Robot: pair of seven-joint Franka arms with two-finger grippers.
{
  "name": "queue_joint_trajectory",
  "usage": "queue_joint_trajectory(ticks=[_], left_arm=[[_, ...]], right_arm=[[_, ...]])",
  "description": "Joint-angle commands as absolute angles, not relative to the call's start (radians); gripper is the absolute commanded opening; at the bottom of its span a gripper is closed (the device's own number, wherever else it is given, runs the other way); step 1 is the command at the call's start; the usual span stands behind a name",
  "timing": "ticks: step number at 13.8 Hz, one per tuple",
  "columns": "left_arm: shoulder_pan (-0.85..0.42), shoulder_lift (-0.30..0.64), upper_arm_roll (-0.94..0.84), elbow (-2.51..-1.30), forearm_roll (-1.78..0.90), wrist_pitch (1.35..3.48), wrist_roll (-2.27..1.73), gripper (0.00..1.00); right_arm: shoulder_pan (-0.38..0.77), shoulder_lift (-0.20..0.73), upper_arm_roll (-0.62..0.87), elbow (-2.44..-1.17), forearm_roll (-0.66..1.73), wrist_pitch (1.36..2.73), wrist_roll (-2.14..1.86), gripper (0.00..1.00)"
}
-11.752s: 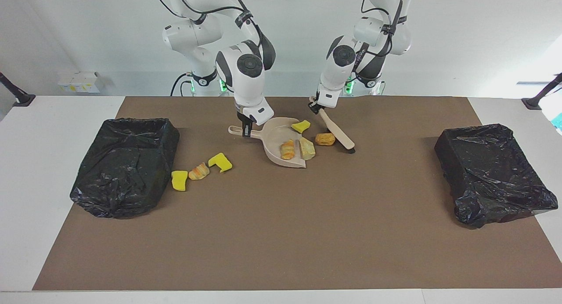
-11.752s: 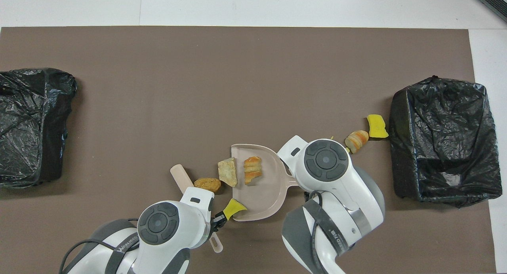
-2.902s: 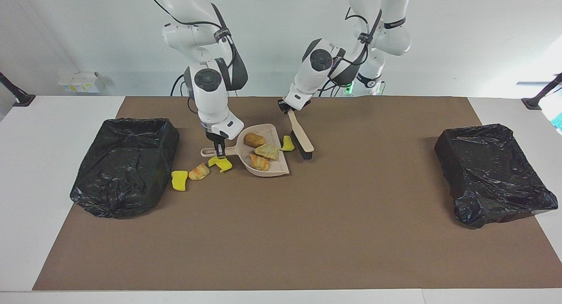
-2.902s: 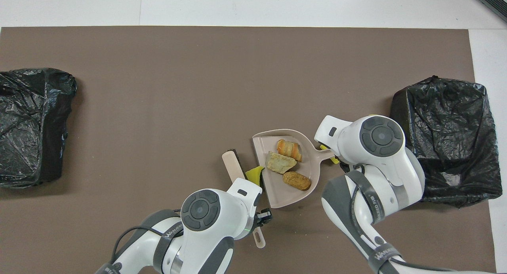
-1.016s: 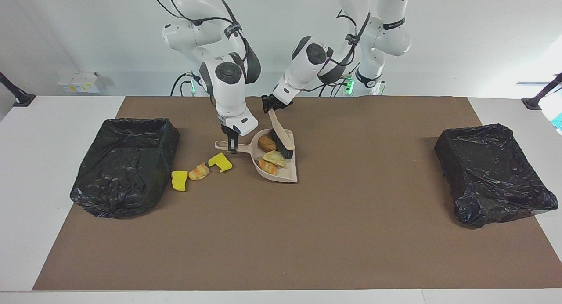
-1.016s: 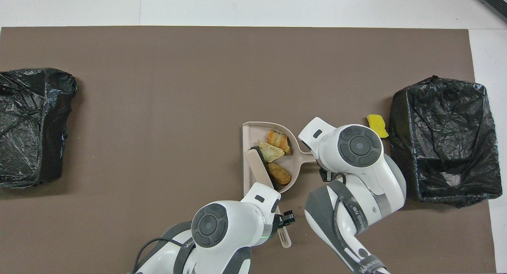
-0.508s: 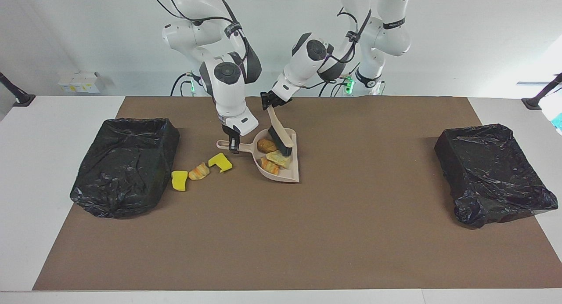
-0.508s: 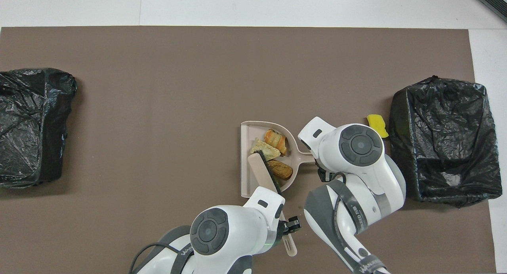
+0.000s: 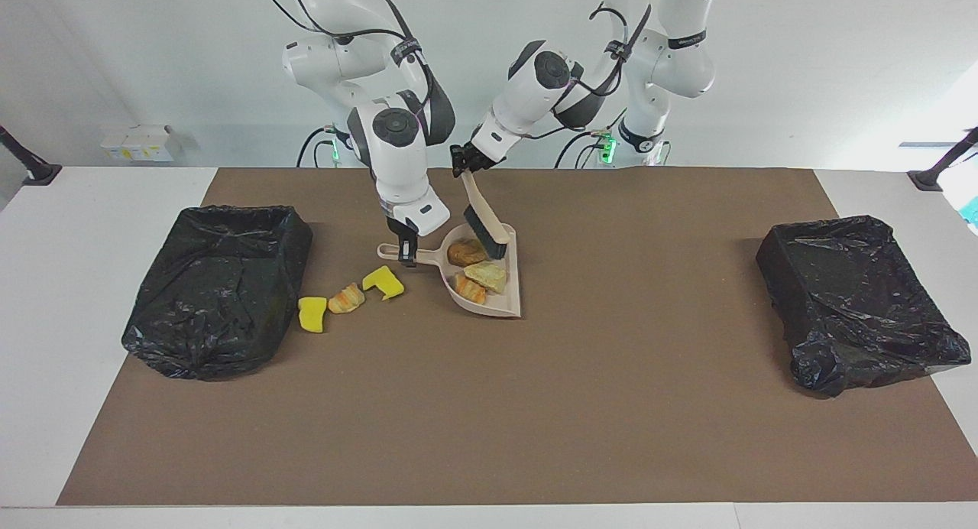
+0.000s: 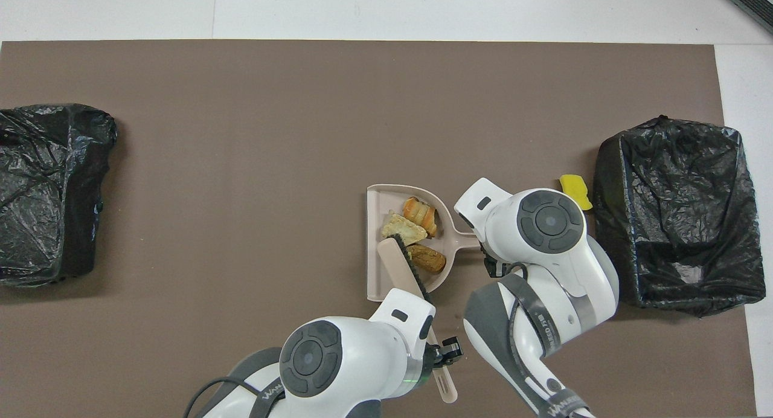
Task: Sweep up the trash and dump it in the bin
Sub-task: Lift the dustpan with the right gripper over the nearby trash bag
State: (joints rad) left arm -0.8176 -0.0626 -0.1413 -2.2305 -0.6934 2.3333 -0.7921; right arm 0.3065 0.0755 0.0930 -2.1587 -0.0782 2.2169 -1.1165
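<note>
My right gripper [image 9: 405,250] is shut on the handle of a beige dustpan [image 9: 500,306] that lies on the brown mat. Three bread-like trash pieces lie in the pan: a brown lump [image 9: 464,252], a tan one [image 9: 489,273] and an orange one [image 9: 467,289]. My left gripper [image 9: 463,162] is shut on a beige brush [image 9: 487,235], whose black bristles hang over the pan's edge nearer the robots. Two yellow foam chunks [image 9: 312,315] [image 9: 384,282] and a striped orange lump [image 9: 346,298] lie on the mat beside the bin [image 9: 218,284]. In the overhead view only one chunk [image 10: 575,191] shows.
A black-bagged bin [image 10: 676,212] stands at the right arm's end of the table. A second one [image 9: 856,300] stands at the left arm's end. The brown mat [image 9: 535,407] covers most of the white table.
The left gripper swept the brush across the pan, then drew it up and back toward the robots. The brown lump, on the mat beside the pan earlier, is now in the pan. A yellow chunk seen beside the pan earlier no longer shows.
</note>
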Motion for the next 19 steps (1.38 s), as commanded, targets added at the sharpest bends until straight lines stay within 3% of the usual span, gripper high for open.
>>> queue_joint_trajectory(ticks=[1,6,14,19], left_arm=[[-0.81,-0.081,-0.14,-2.232,-0.698,2.299,-0.804,0.0],[-0.818,-0.1,-0.149,-2.255,-0.699,2.157,-0.88,0.0],[-0.943,-0.109,-0.152,-2.296,-0.701,2.175,-0.949,0.0],[-0.971,-0.176,-0.153,-2.391,-0.658,2.145,-0.954,0.0]], right_arm=[[0.284,0.072,0.1,-2.14,-0.057,2.201,-1.124,0.0],[0.293,0.048,0.098,-2.169,-0.057,2.175,-1.111,0.0],[0.284,0.041,0.098,-2.168,-0.057,2.115,-1.109,0.0],[0.21,0.048,0.097,-2.126,-0.055,2.112,-1.242,0.0]])
